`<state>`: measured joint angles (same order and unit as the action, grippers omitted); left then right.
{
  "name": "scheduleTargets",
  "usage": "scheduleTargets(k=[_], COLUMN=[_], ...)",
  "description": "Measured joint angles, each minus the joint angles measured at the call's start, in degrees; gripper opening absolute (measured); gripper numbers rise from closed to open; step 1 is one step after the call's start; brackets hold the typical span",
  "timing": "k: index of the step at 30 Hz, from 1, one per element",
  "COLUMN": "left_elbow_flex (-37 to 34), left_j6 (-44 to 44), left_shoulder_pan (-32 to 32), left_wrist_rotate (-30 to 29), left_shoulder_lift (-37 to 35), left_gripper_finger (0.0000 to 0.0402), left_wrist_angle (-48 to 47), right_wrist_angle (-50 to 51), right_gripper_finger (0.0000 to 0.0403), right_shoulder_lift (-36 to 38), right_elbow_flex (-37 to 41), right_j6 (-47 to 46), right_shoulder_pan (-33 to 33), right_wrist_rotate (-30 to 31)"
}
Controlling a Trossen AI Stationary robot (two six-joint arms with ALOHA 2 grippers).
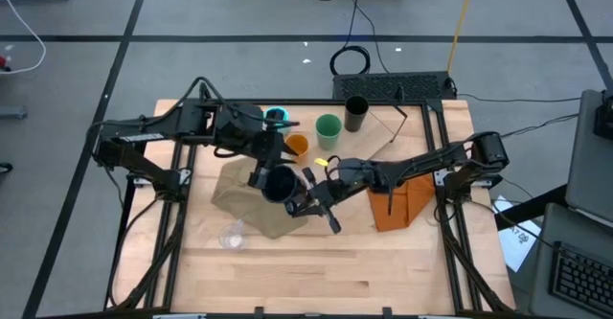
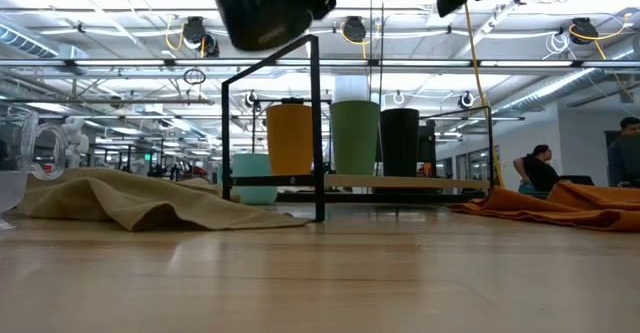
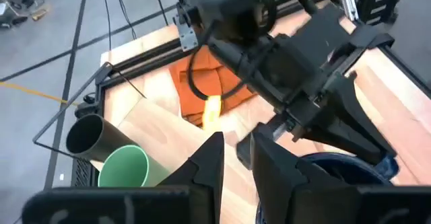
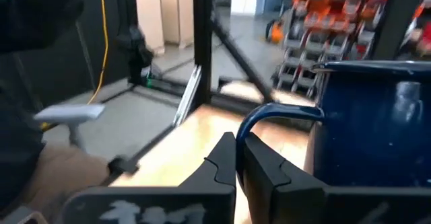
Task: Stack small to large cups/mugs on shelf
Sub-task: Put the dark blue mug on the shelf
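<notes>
Where overhead hides it, navy mug handle — right tool closed on it

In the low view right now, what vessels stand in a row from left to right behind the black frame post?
Cyan mug → tall orange cup → tall green cup → black tumbler, the last three on the pale plywood shelf.

1. The pale wooden bench is shown.
2. An olive-tan cloth, an orange folded cloth and a tiny clear cup are laid on it.
3. The shelf is seen carrying the orange cup, green cup and black tumbler.
</notes>
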<state>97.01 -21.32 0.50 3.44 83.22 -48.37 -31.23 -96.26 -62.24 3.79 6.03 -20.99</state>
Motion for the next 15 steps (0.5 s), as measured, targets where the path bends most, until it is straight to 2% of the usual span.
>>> scheduleTargets(k=[9, 15], left_elbow_flex=[-0.08, -0.17], left_j6=[1.11, 1.04], left_shoulder_pan=[0.87, 1.09], left_wrist_rotate=[0.48, -1.95], left_shoulder_lift=[-2.43, -5.29], left_gripper_finger=[0.0074, 0.0074], left_wrist_angle=[-1.22, -1.88], right_wrist_angle=[-1.43, -1.60], right_gripper_finger=[0.0001, 0.0001], right_shoulder_lift=[0.21, 1.17], right_elbow_flex=[-0.17, -0.15], right_j6=[1.27, 1.84], right_shoulder_pan=[-0.03, -0.07], right_wrist_rotate=[1.28, 1.30])
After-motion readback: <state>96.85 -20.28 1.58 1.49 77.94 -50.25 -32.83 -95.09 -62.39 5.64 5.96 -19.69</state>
